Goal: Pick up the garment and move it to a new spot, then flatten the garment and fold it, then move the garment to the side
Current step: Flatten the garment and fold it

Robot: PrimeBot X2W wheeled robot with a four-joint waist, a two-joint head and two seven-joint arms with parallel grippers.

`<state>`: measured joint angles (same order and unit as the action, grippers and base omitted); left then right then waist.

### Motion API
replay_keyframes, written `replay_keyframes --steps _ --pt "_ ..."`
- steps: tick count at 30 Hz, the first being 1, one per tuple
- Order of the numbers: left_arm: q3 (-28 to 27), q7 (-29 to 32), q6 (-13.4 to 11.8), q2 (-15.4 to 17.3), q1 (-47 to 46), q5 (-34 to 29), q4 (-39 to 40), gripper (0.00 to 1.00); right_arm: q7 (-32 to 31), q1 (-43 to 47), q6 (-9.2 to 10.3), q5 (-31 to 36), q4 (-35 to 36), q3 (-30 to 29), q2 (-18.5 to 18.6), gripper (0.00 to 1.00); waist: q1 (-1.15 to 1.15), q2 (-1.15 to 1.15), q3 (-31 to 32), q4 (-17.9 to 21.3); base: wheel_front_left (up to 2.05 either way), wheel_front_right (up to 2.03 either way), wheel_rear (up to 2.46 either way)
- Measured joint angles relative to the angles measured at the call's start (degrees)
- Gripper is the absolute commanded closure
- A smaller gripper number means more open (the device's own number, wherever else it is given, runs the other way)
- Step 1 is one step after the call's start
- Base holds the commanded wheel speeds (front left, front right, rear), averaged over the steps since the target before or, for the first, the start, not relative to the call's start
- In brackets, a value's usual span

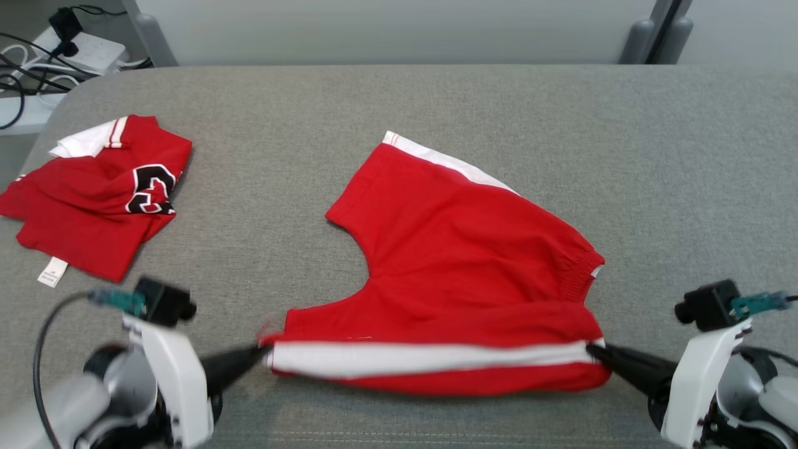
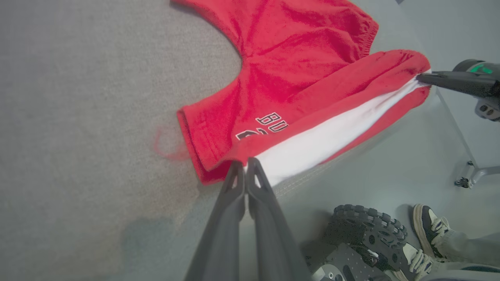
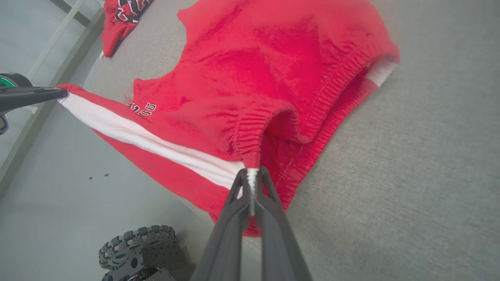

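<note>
The garment (image 1: 461, 249) is a pair of red shorts with a white side stripe, spread on the grey padded table (image 1: 399, 112). Its near leg is lifted and pulled taut along the table's front edge. My left gripper (image 1: 267, 353) is shut on the hem end of the stripe, seen close in the left wrist view (image 2: 245, 163). My right gripper (image 1: 591, 349) is shut on the waistband end, seen close in the right wrist view (image 3: 252, 171). The far leg of the garment (image 3: 281, 58) lies flat, and black lettering (image 2: 269, 123) shows near the hem.
A second red garment (image 1: 100, 193) with a black number lies crumpled at the table's left. Cables and a power strip (image 1: 87, 47) sit beyond the back left corner. Below the table edge are the robot's wheel (image 2: 363, 230) and a person's shoes (image 2: 429, 226).
</note>
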<state>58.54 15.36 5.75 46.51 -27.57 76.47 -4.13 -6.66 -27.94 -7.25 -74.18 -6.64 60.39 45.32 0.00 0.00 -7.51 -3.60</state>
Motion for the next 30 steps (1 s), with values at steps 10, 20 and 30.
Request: replay_keyframes --steps 10,20,30 --pt "-4.00 0.27 1.32 -7.13 -19.74 -3.43 -4.92 1.00 6.36 -3.38 0.01 0.57 -2.05 -6.38 -4.95 1.00 0.00 0.00 -4.36 3.45 0.00 0.00 0.00" --pt "-1.41 0.23 1.33 -11.02 -33.44 -8.83 -18.70 1.00 10.81 -8.42 0.01 -0.69 -4.99 -8.25 -11.45 1.00 0.00 0.00 -9.95 8.10 0.00 0.00 0.00" --pt "2.76 -2.56 1.36 -11.25 -40.07 -10.29 -26.38 1.00 13.16 -13.22 0.01 -2.18 -7.09 -7.21 -13.00 1.00 0.00 0.00 -14.44 11.70 0.00 0.00 0.00"
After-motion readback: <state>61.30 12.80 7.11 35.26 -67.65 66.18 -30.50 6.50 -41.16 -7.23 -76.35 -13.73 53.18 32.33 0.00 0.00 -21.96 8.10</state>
